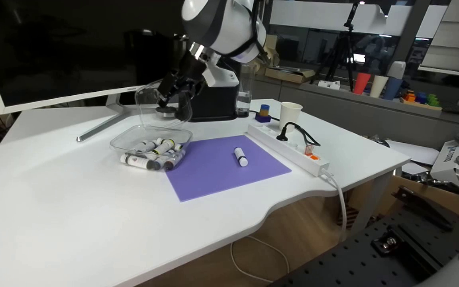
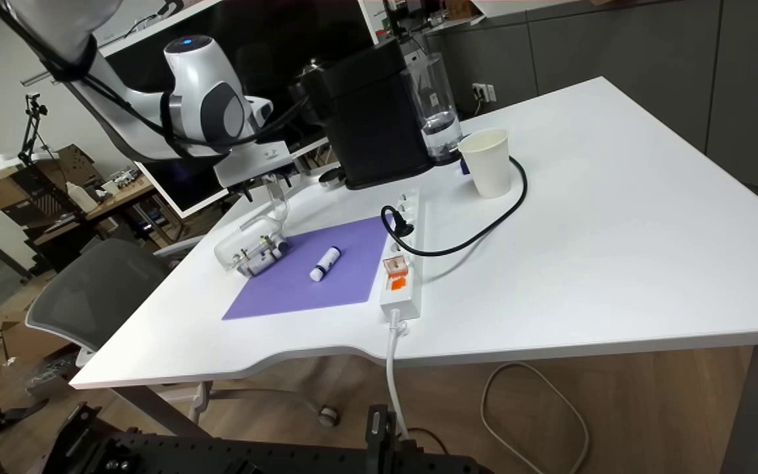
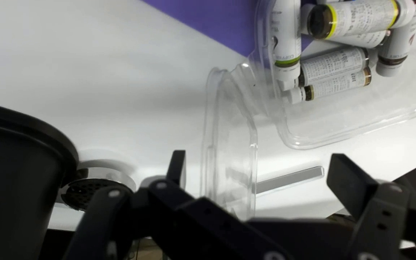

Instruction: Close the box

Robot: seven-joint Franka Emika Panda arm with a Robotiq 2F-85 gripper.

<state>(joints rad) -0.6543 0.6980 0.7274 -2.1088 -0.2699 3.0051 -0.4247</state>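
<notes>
The box is clear plastic and open. Its base sits on the white table beside the purple mat, with several small white-labelled bottles in it. The base also shows in an exterior view and in the wrist view. Its lid stands raised on the hinge side, and in the wrist view the lid appears nearly edge-on. My gripper is open, with the lid's upper part between the fingers and gaps on both sides. In both exterior views the gripper is at the lid's top.
A tall black block stands close beside the gripper, with a round metal piece at its foot. A monitor is behind. A purple mat holds one loose bottle. A white power strip and paper cup stand beyond.
</notes>
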